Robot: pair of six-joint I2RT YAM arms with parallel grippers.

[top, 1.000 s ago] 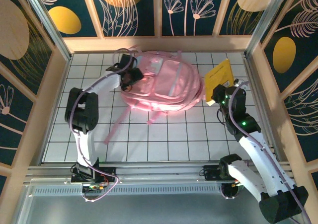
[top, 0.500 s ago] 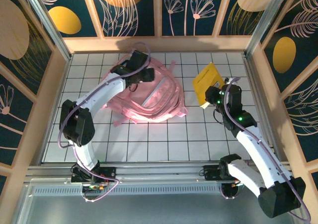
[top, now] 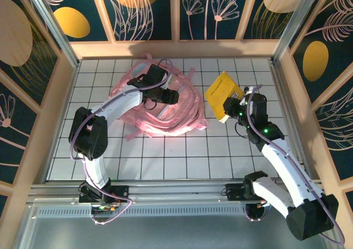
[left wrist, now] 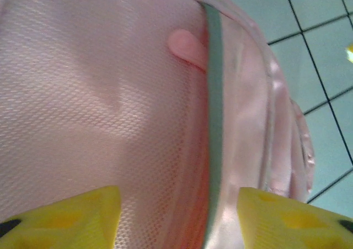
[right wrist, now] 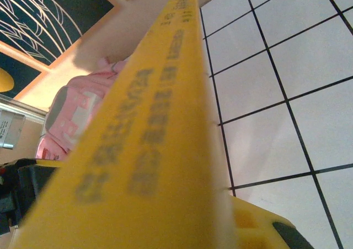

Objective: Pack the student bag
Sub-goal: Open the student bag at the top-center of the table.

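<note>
My left gripper [top: 169,96] is over the student bag [top: 182,110], which lies crumpled on the white tiled table [top: 165,160], at the far side and a little left of the middle. My left fingers [left wrist: 83,216] stand apart, not clenched, with the pink mesh cloth and a grey-green zipper band [left wrist: 214,122] between them. To the right of the bag, apart from it, my right gripper [top: 231,107] is clenched on a yellow book [top: 220,91] and holds it tilted above the tiles.
</note>
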